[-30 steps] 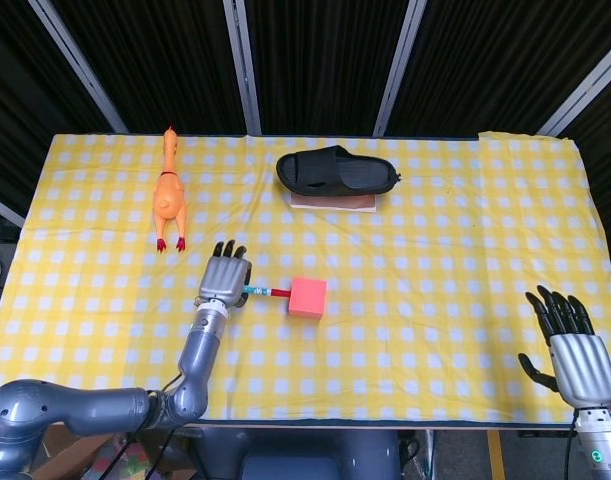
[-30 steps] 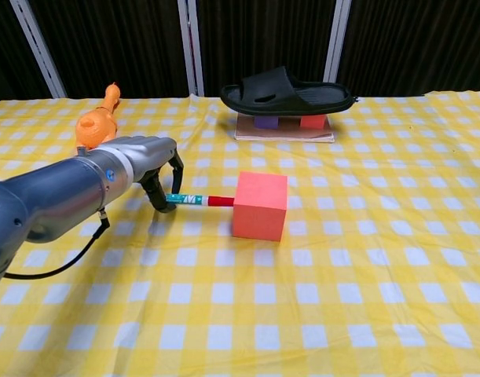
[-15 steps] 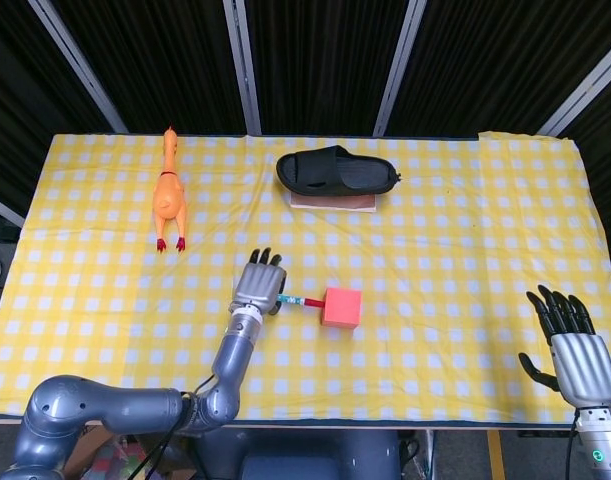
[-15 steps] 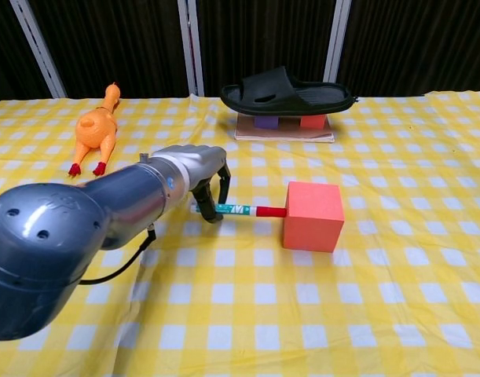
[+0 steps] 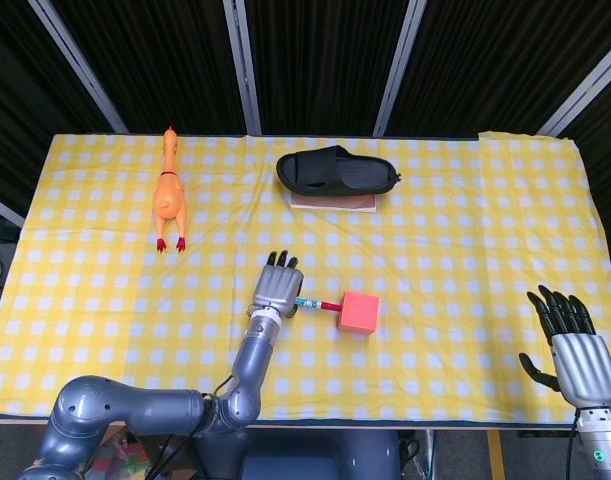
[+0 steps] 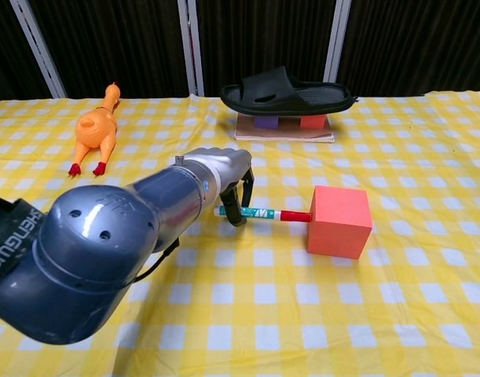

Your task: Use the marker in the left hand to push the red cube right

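The red cube sits on the yellow checked cloth right of centre. My left hand grips a marker that lies level, pointing right. Its red tip touches the cube's left face. My right hand stays near the table's front right corner with its fingers spread and nothing in it; the chest view does not show it.
A black slipper rests on a flat board with small blocks at the back centre. An orange rubber chicken lies at the back left. The cloth's front edge runs just below my left forearm.
My left hand has slid right with the marker, and the red cube has been pushed right ahead of the tip. The right hand has not moved.
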{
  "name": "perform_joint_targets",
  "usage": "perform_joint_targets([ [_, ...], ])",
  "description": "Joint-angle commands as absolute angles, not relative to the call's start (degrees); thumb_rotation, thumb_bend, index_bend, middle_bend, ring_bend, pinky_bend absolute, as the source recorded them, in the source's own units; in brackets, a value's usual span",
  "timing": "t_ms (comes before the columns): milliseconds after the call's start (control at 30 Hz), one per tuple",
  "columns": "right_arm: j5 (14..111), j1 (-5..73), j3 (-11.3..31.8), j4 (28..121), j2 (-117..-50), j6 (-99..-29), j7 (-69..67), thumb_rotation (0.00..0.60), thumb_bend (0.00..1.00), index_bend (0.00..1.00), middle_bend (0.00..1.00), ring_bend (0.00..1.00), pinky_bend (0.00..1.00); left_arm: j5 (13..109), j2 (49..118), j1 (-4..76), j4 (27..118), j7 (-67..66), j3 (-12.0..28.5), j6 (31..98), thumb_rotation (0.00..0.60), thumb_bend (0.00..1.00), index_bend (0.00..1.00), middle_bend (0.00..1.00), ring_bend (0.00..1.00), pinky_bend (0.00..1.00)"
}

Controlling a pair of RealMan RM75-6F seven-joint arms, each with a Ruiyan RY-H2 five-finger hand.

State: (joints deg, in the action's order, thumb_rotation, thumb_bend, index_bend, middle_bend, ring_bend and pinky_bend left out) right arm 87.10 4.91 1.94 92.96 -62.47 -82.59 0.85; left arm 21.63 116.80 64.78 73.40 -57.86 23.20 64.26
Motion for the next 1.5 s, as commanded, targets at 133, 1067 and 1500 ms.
perform_joint_targets([
  [133,87.2,4.9,1.9,93.1,-62.5,-82.7,1.0,0.600,0.35,0.00,0.00,0.00,0.00,21.5,115.5,64.6,75.2,-58.7,23.0,65.3,0.600,0.48,0.63,0.14,0.00,0.06],
  [1067,87.1,4.9,2.0,93.2,-62.3,-82.6,0.5,0.600,0.35,0.00,0.00,0.00,0.00,20.8,122.1,70.6,68.5,-58.8,26.4,63.3,0.600,0.48,0.63,0.14,0.00,0.06],
  [1500,87.0,4.7,1.9,93.2,-62.1,-82.7,0.2,0.600,0.35,0.00,0.00,0.00,0.00,20.7,119.6,68.8,71.3,-60.5,25.4,65.6,0.600,0.48,0.63,0.14,0.00,0.06],
])
